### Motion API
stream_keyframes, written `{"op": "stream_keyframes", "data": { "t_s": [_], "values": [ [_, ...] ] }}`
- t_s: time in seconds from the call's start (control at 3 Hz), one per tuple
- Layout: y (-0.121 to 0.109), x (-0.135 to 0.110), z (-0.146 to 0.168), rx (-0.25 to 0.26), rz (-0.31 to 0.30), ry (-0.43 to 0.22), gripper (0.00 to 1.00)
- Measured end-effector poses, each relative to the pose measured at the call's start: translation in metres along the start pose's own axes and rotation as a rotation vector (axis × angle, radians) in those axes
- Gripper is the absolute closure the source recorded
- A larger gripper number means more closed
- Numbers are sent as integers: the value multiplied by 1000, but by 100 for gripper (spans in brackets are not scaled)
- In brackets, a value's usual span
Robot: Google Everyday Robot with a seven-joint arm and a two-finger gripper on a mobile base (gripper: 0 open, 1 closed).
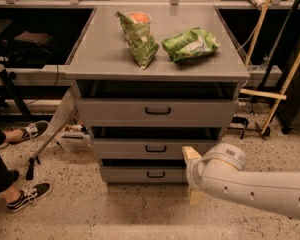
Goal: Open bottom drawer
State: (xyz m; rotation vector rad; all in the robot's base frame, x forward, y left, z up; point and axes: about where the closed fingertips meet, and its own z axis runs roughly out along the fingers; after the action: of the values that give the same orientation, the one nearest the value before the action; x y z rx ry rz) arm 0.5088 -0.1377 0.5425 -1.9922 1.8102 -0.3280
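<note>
Approach step: tool (191,176) lower centre, just right of bottom drawer (130,174), fully open; next, grasp handle (156,174), pull

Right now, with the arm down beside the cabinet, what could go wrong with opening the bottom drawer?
The gripper sits to the right of the handle on the bottom drawer, not on it, so it could miss the handle or catch the middle drawer just above. A person's shoe lies on the floor left of the cabinet and might get bumped.
</note>
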Motion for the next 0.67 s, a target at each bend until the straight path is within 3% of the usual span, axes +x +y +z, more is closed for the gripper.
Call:
{"op": "stream_keyframes", "data": {
  "t_s": [0.33, 0.67],
  "values": [
    [14, -10, 27, -49, 15, -18, 0],
    [31, -13, 75, -74, 104, -63, 0]
  ]
}}
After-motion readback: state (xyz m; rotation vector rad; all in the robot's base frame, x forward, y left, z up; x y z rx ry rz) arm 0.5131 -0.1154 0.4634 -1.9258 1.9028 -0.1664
